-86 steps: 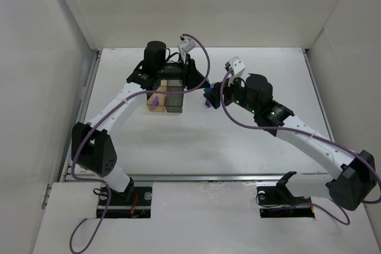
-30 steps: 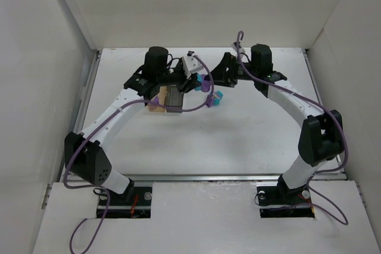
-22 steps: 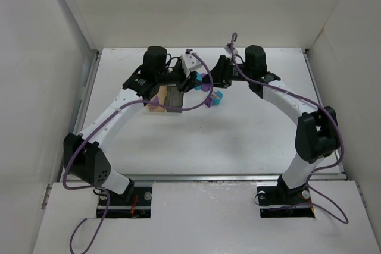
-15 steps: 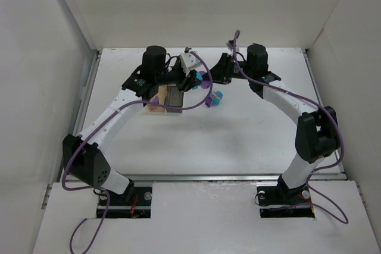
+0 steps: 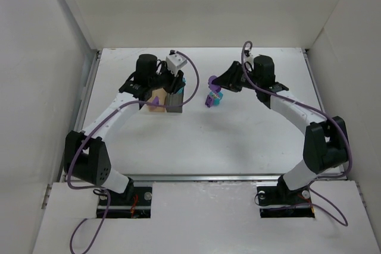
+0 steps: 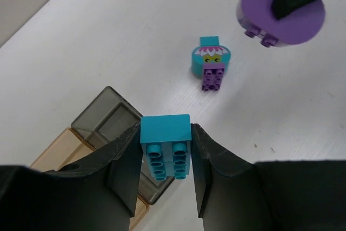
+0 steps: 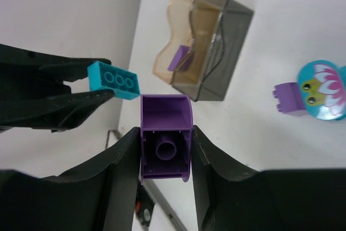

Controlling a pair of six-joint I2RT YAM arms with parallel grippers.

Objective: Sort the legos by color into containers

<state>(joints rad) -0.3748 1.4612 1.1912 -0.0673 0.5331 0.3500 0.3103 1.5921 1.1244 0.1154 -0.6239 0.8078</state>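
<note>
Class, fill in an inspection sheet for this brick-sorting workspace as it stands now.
Surface: white table.
Job's things: amber box holds one purple brick; grey box joined beside it; round teal piece and small purple brick touch on the table.
Clutter: nothing seen.
End effectors: left end effector shut on teal brick; right end effector shut on curved purple brick.
Cables: purple cables hang in loops.
Surroundings: white walls on three sides.

White surface: amber + grey boxes joined, left-centre; teal disc w/ purple brick nearby, apart.
</note>
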